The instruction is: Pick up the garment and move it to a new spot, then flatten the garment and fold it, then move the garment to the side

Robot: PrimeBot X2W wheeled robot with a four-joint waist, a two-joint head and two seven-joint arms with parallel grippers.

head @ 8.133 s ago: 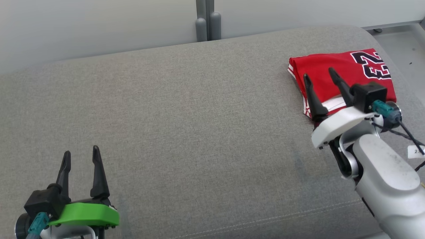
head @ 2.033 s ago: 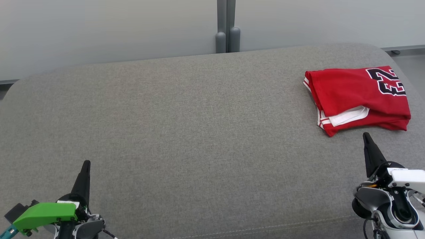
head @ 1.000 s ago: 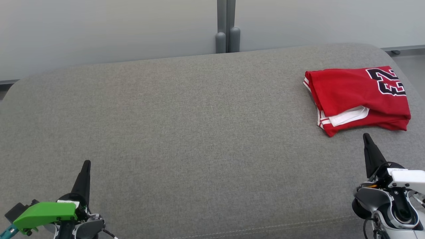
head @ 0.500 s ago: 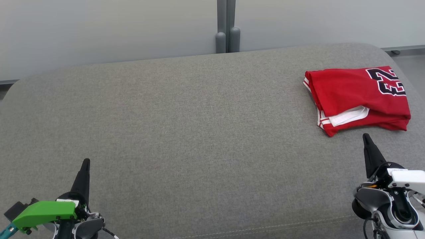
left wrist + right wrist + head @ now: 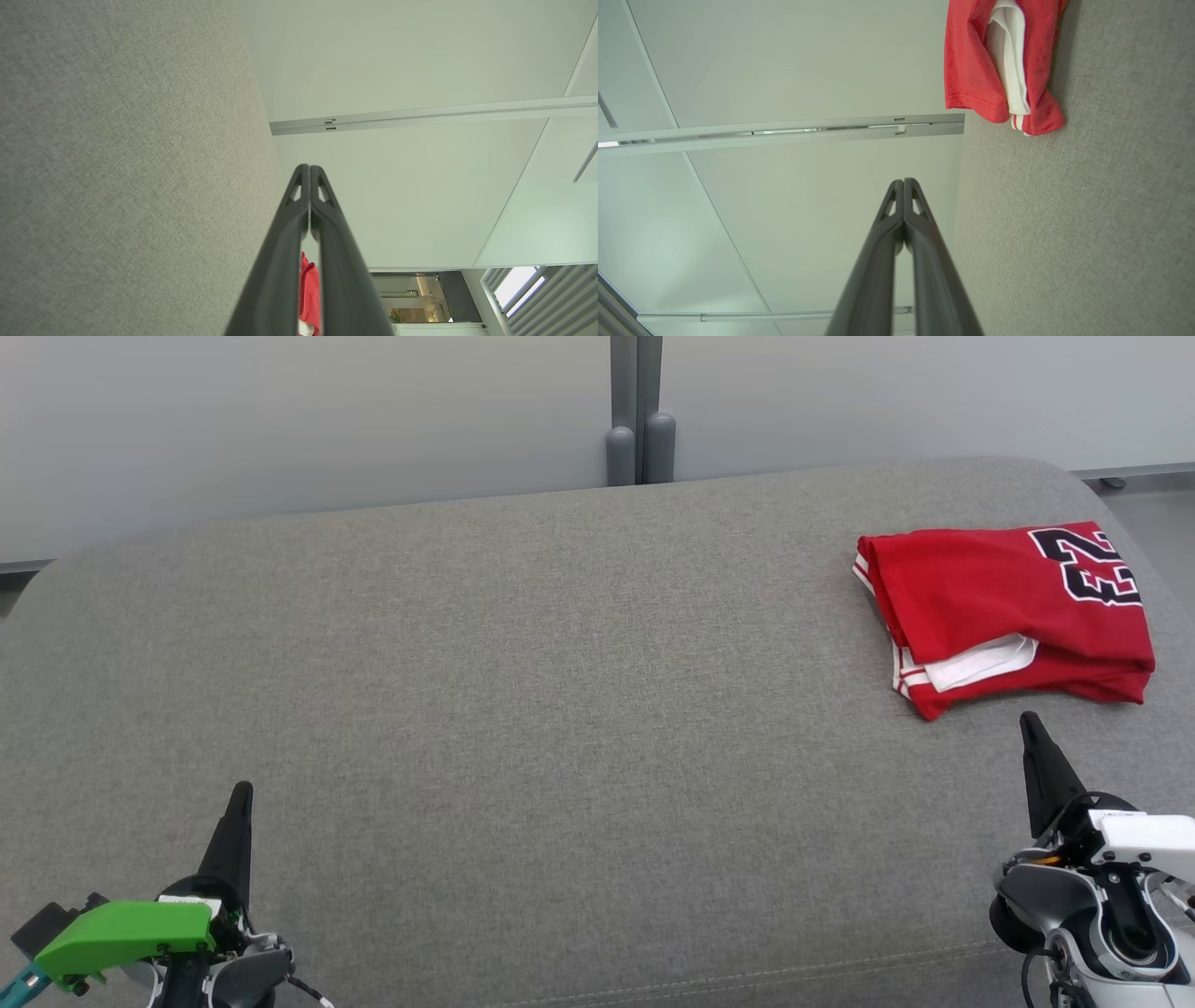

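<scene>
The garment (image 5: 1008, 607) is a red jersey with white trim and a black number, folded into a compact rectangle near the right end of the grey cushion (image 5: 523, 709). Its folded edge also appears in the right wrist view (image 5: 971, 60), and a red sliver of the garment (image 5: 309, 294) peeks between the left fingers. My right gripper (image 5: 1030, 721) hovers just in front of the garment, shut and empty, tips pressed together (image 5: 904, 180). At the lower left my left gripper (image 5: 242, 791) is shut and empty too (image 5: 309, 166).
A pale wall with a grey vertical post (image 5: 638, 411) runs behind the cushion. Floor shows past the cushion's right end (image 5: 1148, 504). The broad cushion surface stretches between the two grippers.
In the last second nothing has visibly changed. Eight seconds ago the right gripper stood open over the garment and the left was open; both have since drawn back and shut.
</scene>
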